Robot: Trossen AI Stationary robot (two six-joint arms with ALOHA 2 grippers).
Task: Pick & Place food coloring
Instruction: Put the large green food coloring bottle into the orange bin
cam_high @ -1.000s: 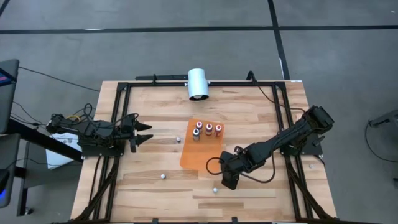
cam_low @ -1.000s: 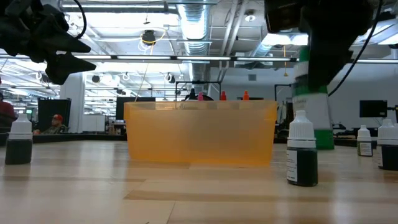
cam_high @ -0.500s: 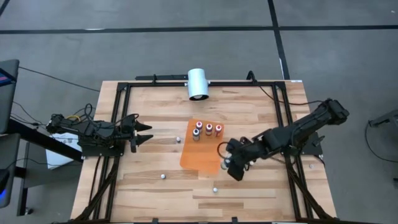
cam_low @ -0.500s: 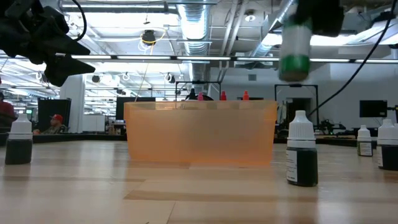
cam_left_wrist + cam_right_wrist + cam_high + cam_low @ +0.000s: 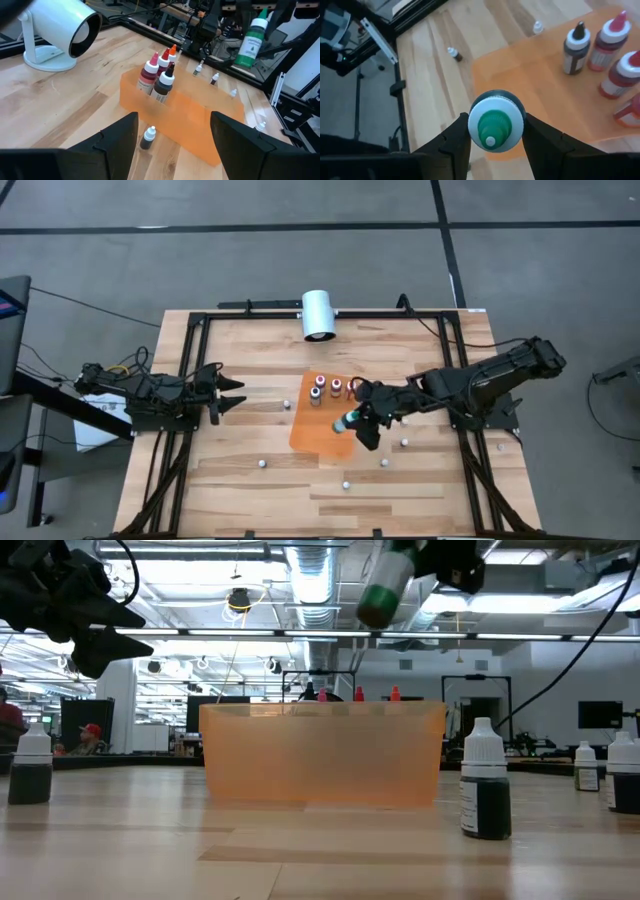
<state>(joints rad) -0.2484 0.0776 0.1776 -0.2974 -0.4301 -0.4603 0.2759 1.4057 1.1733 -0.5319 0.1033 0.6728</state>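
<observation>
Above orange tray [image 5: 318,432]: right pincer [image 5: 356,420] clamping one green bottle [image 5: 348,421]; four bottles [image 5: 331,389] inside.

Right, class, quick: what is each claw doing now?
Left claw: open, holding nothing.
Right claw: closed on the green bottle, above the orange tray.

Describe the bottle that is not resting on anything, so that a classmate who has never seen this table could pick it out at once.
Start at the orange tray in the middle of the wooden table. Over its right edge hangs the right gripper, shut on a green bottle with a white collar. It is the only bottle up in the air and tilted; the others stand upright in the tray or on the table.
</observation>
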